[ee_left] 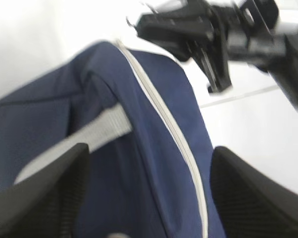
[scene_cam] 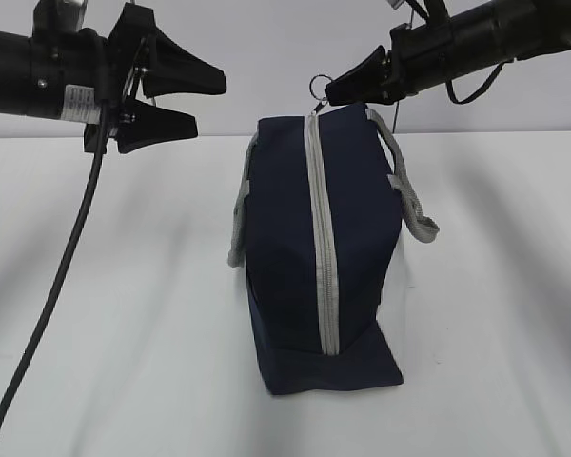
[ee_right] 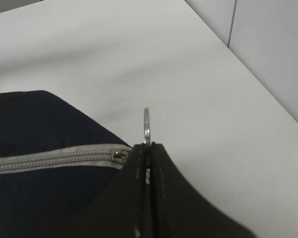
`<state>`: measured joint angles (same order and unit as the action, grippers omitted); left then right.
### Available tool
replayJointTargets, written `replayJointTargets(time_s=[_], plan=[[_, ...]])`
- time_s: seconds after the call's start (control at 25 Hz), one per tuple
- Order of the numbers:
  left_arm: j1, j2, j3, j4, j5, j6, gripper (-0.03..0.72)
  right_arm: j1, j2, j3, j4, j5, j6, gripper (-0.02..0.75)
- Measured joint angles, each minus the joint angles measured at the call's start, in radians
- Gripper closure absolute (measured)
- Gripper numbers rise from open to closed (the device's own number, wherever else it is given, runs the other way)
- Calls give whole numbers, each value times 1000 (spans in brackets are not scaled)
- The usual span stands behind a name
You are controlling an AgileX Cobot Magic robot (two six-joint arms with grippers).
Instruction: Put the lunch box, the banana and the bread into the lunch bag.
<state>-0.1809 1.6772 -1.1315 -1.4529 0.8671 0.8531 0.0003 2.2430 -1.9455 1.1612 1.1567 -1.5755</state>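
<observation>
The navy lunch bag (scene_cam: 285,238) stands upright on the table, and its grey zipper (scene_cam: 321,238) runs closed down the side facing me. My right gripper (scene_cam: 335,91) is at the bag's top, shut on the metal ring pull (scene_cam: 318,84). The right wrist view shows the ring pull (ee_right: 147,121) sticking up from between the shut jaws of the right gripper (ee_right: 148,148), next to the zipper slider (ee_right: 120,155). My left gripper (scene_cam: 209,103) hangs open and empty, up and to the left of the bag, apart from it. Lunch box, banana and bread are out of view.
Grey strap handles hang on both sides of the bag, one on the left (scene_cam: 239,228) and one on the right (scene_cam: 411,205). A black cable (scene_cam: 62,276) drops from the left arm to the white table (scene_cam: 124,362). A wall stands behind.
</observation>
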Motion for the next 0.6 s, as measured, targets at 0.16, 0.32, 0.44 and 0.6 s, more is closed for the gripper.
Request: replayJointTargets(time_s=[0.16, 0.32, 0.44, 0.6], plan=[[0, 54, -79, 45, -34, -133, 205, 0, 0, 0, 0, 0, 0, 738], [-4, 135, -166, 97, -19, -245, 241, 0, 0, 0, 0, 0, 0, 738], [-18, 189, -239, 145, 1, -316, 250, 0, 0, 0, -2, 0, -11, 738], [-43, 256, -341, 206, 13, -394, 253, 0, 0, 0, -30, 2, -17, 738]])
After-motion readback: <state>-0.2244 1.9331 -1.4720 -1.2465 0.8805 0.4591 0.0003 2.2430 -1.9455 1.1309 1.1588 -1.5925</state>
